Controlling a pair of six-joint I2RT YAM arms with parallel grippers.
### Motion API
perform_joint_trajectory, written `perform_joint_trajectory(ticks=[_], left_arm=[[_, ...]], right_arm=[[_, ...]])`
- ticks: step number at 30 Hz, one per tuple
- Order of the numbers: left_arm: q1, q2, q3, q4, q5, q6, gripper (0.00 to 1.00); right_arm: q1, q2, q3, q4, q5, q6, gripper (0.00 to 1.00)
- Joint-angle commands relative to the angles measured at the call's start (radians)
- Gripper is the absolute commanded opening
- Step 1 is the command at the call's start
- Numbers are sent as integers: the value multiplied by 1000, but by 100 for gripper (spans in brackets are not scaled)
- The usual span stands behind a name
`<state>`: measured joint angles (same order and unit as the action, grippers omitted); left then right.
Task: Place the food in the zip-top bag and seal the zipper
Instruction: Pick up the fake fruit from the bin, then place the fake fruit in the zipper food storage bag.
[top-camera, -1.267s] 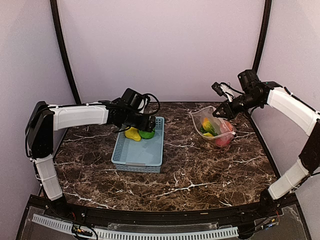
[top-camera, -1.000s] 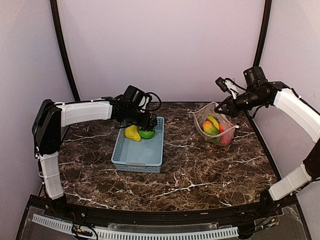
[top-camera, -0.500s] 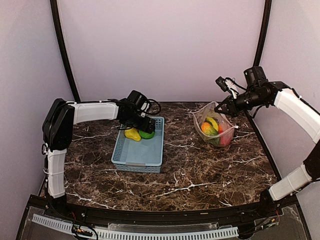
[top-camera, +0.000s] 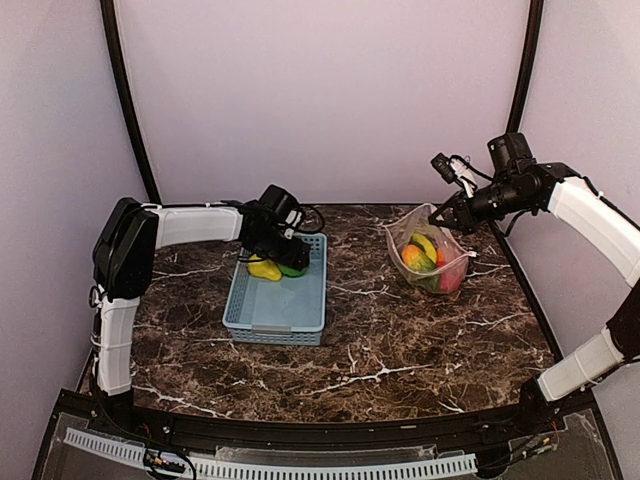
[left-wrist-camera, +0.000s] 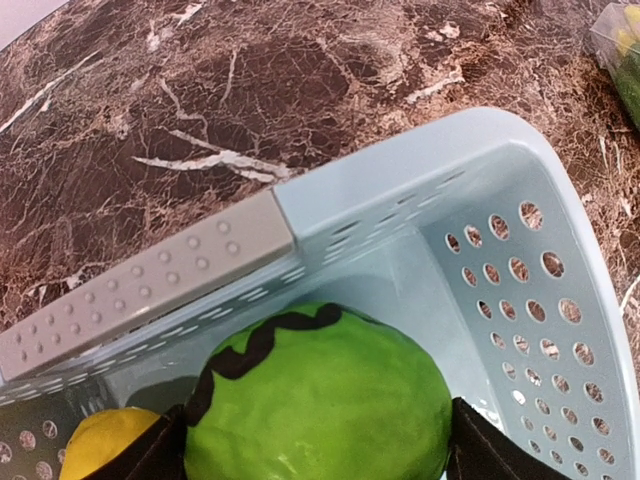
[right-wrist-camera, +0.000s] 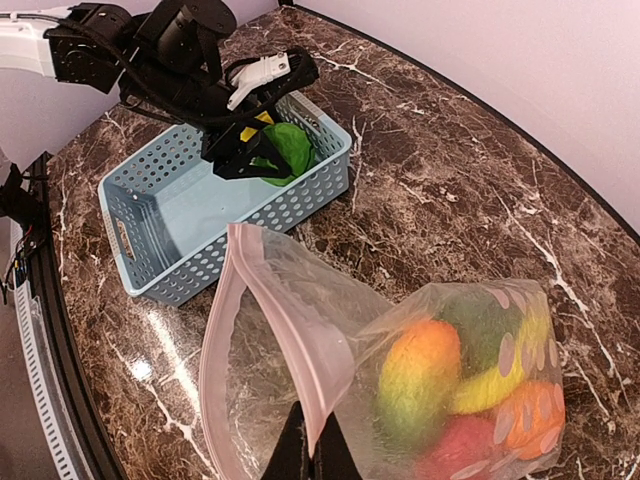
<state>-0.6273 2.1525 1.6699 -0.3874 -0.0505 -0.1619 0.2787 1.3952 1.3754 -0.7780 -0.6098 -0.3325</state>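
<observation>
My left gripper (left-wrist-camera: 320, 448) is down in the light blue basket (left-wrist-camera: 400, 170), its dark fingers (left-wrist-camera: 488, 450) pressed against both sides of the striped green melon (left-wrist-camera: 320, 400). A yellow pear (left-wrist-camera: 108, 445) lies just left of it. From above, the left gripper (top-camera: 284, 254) covers the melon (top-camera: 294, 268) and pear (top-camera: 263, 268) at the basket's far end. My right gripper (right-wrist-camera: 315, 448) is shut on the pinkish zipper (right-wrist-camera: 290, 330), holding the zip-top bag (top-camera: 430, 250) open above the table. Several pieces of food (right-wrist-camera: 420, 372) sit in the bag's bottom.
The basket (top-camera: 275, 312) stands left of centre on the dark marble table (top-camera: 400, 340). The bag hangs at the back right near the wall. A black frame post (top-camera: 520, 70) rises behind the right arm.
The left gripper has sunk onto the melon, its jaws narrowing around it. The right gripper lifted the bag a little at first, then held still.
</observation>
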Motion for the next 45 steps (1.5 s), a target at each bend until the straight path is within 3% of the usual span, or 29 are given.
perform_joint_trajectory(ticks=[1,8,14,22,27,30,33,42,45], left_arm=[[1,1,40,-75,12,-12,69],[-18,-111,48,-124,19,-42,62],[-99,-299,8,-74,-112,-52,60],[-249,-501,-90,196,-173,-32,60],[-280,-596,-260,502,-37,-96,58],[-302,-582,-312,681,152,-137,57],[-338,-531,-285,713,202,-120,57],[-431,-353,-128,690,127,-118,54],[-458,-302,-100,669,-56,-55,54]], right_arm=[[0,0,-7,32,-24,-10,0],[1,4,3,24,-23,-11,0],[14,28,29,14,19,-12,0],[41,79,103,-23,23,-4,0],[62,94,145,-45,54,1,0],[73,99,168,-57,61,6,0],[80,110,192,-70,51,8,0],[85,149,252,-96,61,28,0],[86,153,265,-101,56,33,0]])
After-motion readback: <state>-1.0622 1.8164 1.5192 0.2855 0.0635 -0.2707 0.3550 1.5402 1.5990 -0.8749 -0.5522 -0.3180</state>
